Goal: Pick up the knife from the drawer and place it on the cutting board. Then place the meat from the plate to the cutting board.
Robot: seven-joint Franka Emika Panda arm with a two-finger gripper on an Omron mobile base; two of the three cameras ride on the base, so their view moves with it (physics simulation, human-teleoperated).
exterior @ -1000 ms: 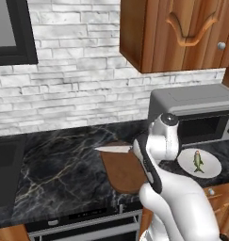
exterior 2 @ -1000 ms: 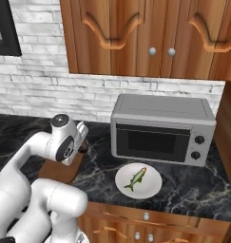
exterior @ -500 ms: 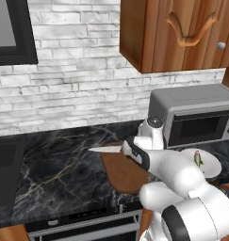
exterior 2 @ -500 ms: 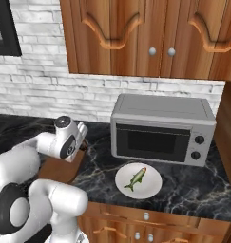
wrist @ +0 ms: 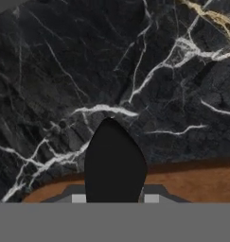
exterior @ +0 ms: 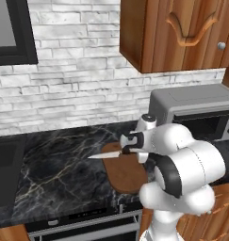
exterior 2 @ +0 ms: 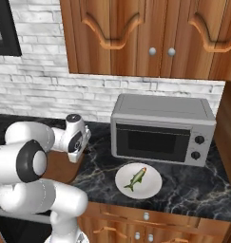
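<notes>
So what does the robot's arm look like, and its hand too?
The arm is fat, round and glossy white, with dark grey rings at its joints. The hand, the gripper, is white with a dark band, a small round knob on top and two little dark fingers.

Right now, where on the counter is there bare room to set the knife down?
Most of the cutting board is bare beneath the knife held by the end effector. The dark marble counter left of the board is also bare. It is crowded on the right, where the plate with the meat sits before the microwave.
</notes>
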